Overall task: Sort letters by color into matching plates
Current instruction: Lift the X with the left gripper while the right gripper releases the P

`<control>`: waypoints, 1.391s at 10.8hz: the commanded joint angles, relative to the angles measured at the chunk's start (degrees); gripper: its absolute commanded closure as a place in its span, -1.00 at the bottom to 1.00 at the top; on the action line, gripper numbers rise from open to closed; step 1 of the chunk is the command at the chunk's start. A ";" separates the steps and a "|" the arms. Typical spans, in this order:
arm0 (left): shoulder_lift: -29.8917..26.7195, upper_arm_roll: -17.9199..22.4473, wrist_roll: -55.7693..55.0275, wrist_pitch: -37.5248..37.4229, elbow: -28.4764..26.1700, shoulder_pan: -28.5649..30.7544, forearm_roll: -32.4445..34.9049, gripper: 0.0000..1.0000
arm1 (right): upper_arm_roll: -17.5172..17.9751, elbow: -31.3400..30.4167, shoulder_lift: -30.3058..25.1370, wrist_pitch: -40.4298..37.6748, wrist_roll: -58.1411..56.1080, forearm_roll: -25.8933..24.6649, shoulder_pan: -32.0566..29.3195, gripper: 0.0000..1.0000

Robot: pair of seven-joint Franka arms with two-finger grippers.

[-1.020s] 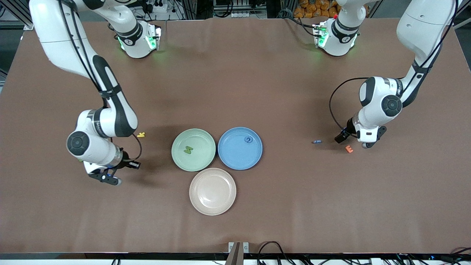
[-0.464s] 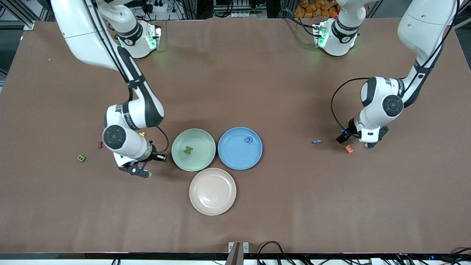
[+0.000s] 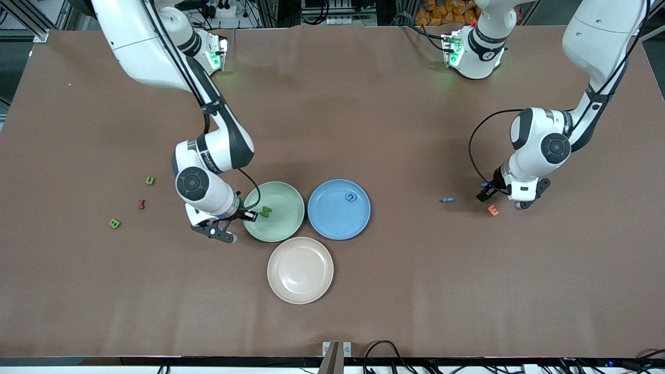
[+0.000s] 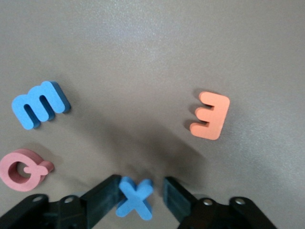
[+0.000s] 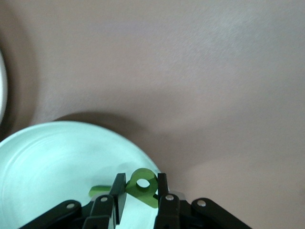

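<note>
The matte foam-like blue X (image 4: 135, 196) and orange E (image 4: 211, 116) lie on a smooth, faintly sheened brown table cover (image 3: 332, 114); the green plate (image 3: 283, 221) looks matte.

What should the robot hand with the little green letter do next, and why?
Probably move a bit farther over the green plate and let go. The right hand is shut on a green letter just above that plate's rim, where another green letter already lies.

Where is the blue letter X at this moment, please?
In the left wrist view, the blue letter X lies between the left gripper's fingers on the table, toward the left arm's end, beside the orange letter E.
</note>
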 commanded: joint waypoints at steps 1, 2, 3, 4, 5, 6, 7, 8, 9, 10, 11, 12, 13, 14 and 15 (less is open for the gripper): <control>0.43 0.62 -2.28 0.30 -1.04 -0.47 1.86 0.97 | -0.11 -0.34 -0.70 -0.88 4.66 -0.48 3.11 0.64; 0.43 0.62 -2.45 0.21 -1.12 -0.47 1.86 1.00 | -0.11 -0.25 -0.61 -0.88 5.72 -0.48 3.90 0.63; 0.35 0.62 -2.63 0.13 -1.04 -0.56 1.86 1.00 | -0.11 -0.25 -0.44 -0.79 6.42 -0.48 4.52 0.62; 0.17 0.62 -2.63 0.13 -0.95 -0.47 1.86 1.00 | -0.11 -0.25 -0.17 -0.62 6.87 -0.48 4.87 0.57; -0.09 0.62 -2.54 0.04 -0.69 -0.56 1.86 1.00 | -0.11 -0.34 -0.09 -0.44 6.96 -0.40 4.88 0.32; -0.27 0.54 -2.54 0.04 -0.16 -0.56 1.86 1.00 | -0.20 -0.34 -0.17 -0.70 7.57 -0.48 4.79 -0.99; -0.44 0.45 -2.54 -0.31 0.71 -0.56 1.86 1.00 | -0.28 -0.34 -0.26 -0.88 6.62 -0.92 4.70 -1.00; -0.45 0.27 -2.54 -1.79 2.29 -0.56 1.86 1.00 | -0.37 -0.25 -0.52 -0.79 5.82 -1.27 4.53 -1.00; -0.36 0.10 -2.54 -3.46 4.04 -1.17 1.86 1.00 | -0.55 -0.25 -0.70 -0.79 3.73 -1.27 4.26 -1.00; -0.27 0.10 -2.63 -5.31 5.45 -2.04 1.77 1.00 | -0.90 -0.25 -0.96 -0.88 2.57 -1.27 4.09 -1.00; -0.27 -0.08 -2.72 -6.63 6.77 -2.40 1.77 1.00 | -1.68 -0.25 -0.96 -0.88 1.34 -1.27 3.74 -1.00; -0.18 -0.08 -2.98 -6.82 7.57 -3.45 1.68 1.00 | -2.04 -0.25 -0.96 -0.79 -0.49 -1.27 2.60 -1.00; -0.10 -0.08 -5.33 -6.82 8.45 -4.76 1.68 1.00 | -2.39 -0.25 -0.96 -0.79 -2.51 -1.27 1.63 -1.00; 0.25 -0.08 -8.23 -6.91 9.59 -6.86 1.68 1.00 | -3.44 -0.25 -0.88 -0.70 -4.62 -1.27 1.28 -1.00; 0.60 -0.08 -10.87 -6.99 10.38 -9.15 1.68 1.00 | -4.58 -0.42 -0.88 -0.88 -7.08 -1.27 1.10 -1.00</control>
